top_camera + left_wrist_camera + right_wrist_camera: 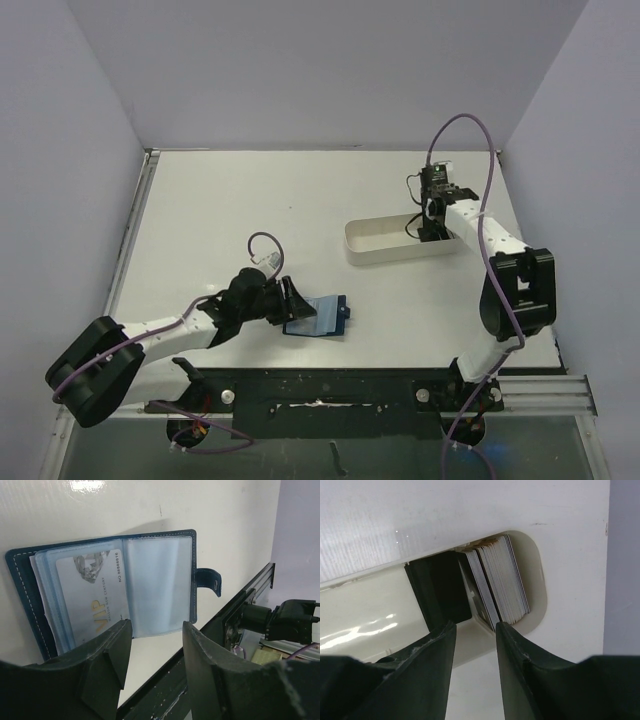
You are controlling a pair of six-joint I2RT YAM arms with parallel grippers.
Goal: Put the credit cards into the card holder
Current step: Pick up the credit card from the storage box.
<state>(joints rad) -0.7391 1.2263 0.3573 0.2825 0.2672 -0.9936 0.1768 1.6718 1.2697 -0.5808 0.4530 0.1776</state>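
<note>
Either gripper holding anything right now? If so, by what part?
Nothing gripped: left gripper is open at the card holder's edge; right gripper is open over the credit cards standing in the tray.

Left wrist view: the near edge of the card holder [160, 580] drops behind the fingers [107, 650] of the left gripper [156, 625], and its corner behind the left finger is hidden. Fine print on the sleeved VIP card [90, 595] is only partly legible.

Right wrist view: the lower ends of the credit cards [502, 582] are in view just ahead of the right gripper's fingertips. Whether the right-hand finger touches the stack cannot be judged, and the card count cannot be resolved. The dark slab [440, 590] ahead-left of the pincer is too shadowed to tell if it is one card or several. The tray [535, 580] runs out of frame to the left.

Top view: the right fingertips are hidden inside the tray.
</note>
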